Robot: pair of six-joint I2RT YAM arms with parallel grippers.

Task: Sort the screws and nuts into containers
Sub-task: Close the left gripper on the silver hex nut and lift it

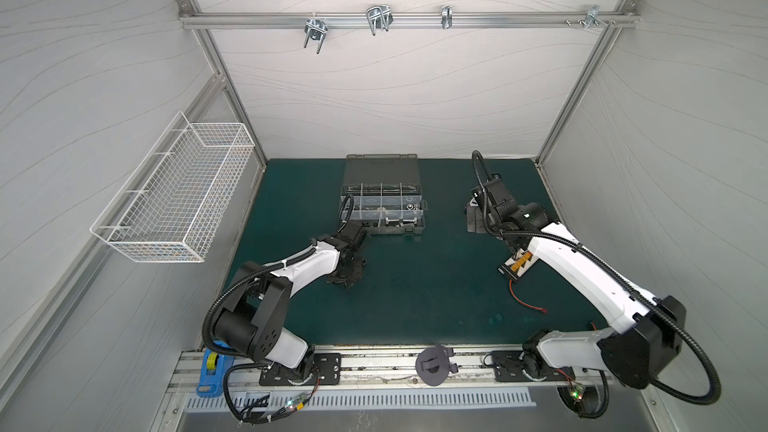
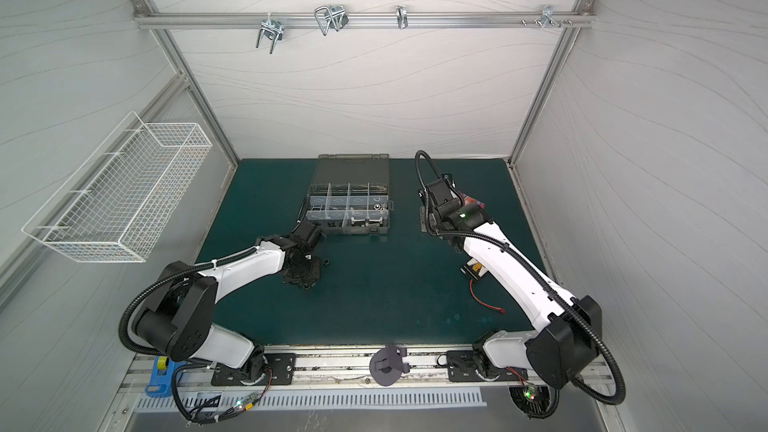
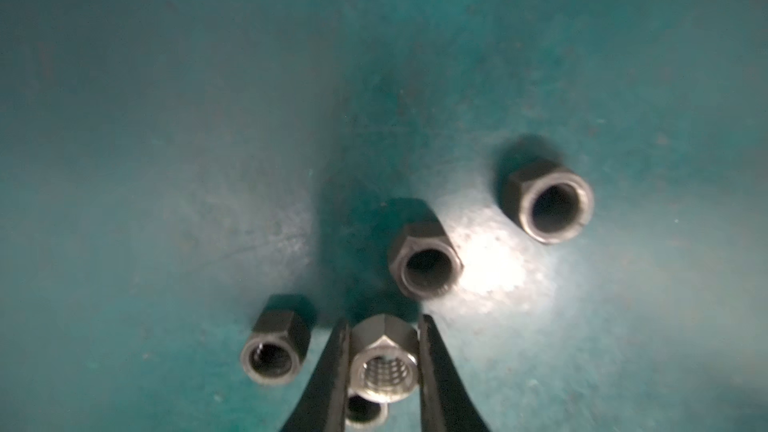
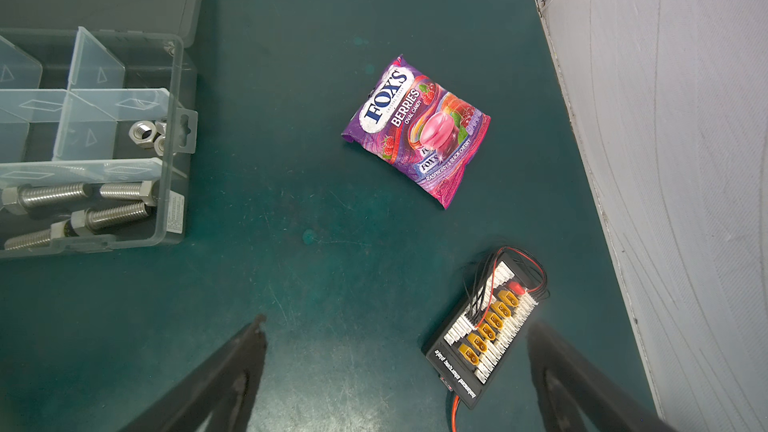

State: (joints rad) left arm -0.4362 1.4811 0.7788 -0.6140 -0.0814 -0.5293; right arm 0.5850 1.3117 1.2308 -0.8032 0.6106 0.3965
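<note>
Right now my left claw point(image 3: 385, 322) is pinching a grey nut point(image 3: 384, 363) between its two black fingers point(image 3: 330, 371), one finger pressing on each side and the threaded hole facing the wrist camera; I am not able to tell whether the nut is clear of the mat. Around it four grey nuts point(image 3: 426, 261) are lying loose on the green mat point(image 3: 166, 160), each apart from the others, one of them half hidden under the held nut. In both top views this claw is pointing down at the mat just in front of the near left corner of the grey organizer case point(image 1: 395, 231), whose lid point(image 1: 381, 168) is lying open toward the back wall. My right claw point(image 4: 398, 323) is hanging wide open over bare mat, gripping nothing. Through its wrist camera I am seeing silver nuts point(image 4: 143, 133) sitting in an end compartment of the case and thick silver bolts point(image 4: 112, 214) lying in the compartment next to it. A purple candy bag point(image 4: 415, 130) and a black charging board point(image 4: 486, 334) are lying on the mat, well apart from the case.
</note>
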